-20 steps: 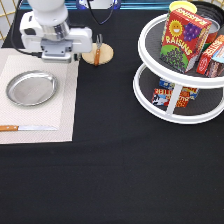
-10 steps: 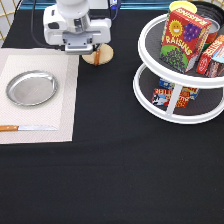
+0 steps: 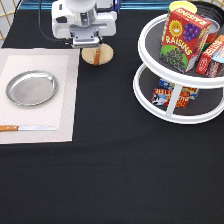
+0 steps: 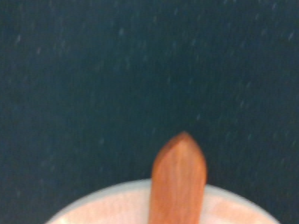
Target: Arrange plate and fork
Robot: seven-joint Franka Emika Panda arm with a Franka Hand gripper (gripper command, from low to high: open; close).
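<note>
Jaws over the fork on the wooden coaster

The gripper (image 3: 89,46) is seen at twelve o'clock on the counter (image 3: 115,165), directly above the fork (image 3: 98,52) on the wooden coaster (image 3: 97,55); the jaws are spread wide. A centred grasp across the brown handle is advised. The plate (image 3: 31,88) is set on the placemat (image 3: 67,100) at nine o'clock, the knife (image 3: 25,128) below it.

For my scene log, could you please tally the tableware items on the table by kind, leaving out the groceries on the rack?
Plates: 1, the plate on the placemat.
Forks: 1, the fork, its handle lying on the wooden disc, under the gripper.
Knives: 1, the knife on the placemat.
Wooden discs: 1, the wooden disc.
Placemats: 1.
Total: 5.
</note>
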